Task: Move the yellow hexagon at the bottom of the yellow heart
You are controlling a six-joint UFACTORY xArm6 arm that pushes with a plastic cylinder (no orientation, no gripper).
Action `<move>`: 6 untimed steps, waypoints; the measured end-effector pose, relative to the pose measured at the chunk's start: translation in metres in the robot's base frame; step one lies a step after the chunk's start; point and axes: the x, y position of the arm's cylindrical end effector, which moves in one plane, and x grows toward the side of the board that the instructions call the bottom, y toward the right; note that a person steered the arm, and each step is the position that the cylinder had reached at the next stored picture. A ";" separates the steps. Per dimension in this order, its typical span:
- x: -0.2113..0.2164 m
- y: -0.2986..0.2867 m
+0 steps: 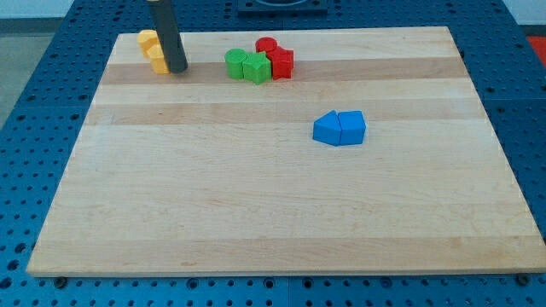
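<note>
Two yellow blocks sit together at the board's top left corner. The upper one [148, 39] and the lower one [157, 59] touch each other; which is the hexagon and which the heart I cannot tell, as the rod hides part of both. My tip [177, 69] rests on the board right beside the lower yellow block, on its right side.
A green pair [247, 65] and a red pair [275, 56] of blocks cluster at the top middle. Two blue blocks [339, 128] lie touching right of centre. The wooden board [256, 213] lies on a blue perforated table.
</note>
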 end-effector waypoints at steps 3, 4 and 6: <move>-0.003 -0.016; -0.003 -0.018; -0.003 -0.027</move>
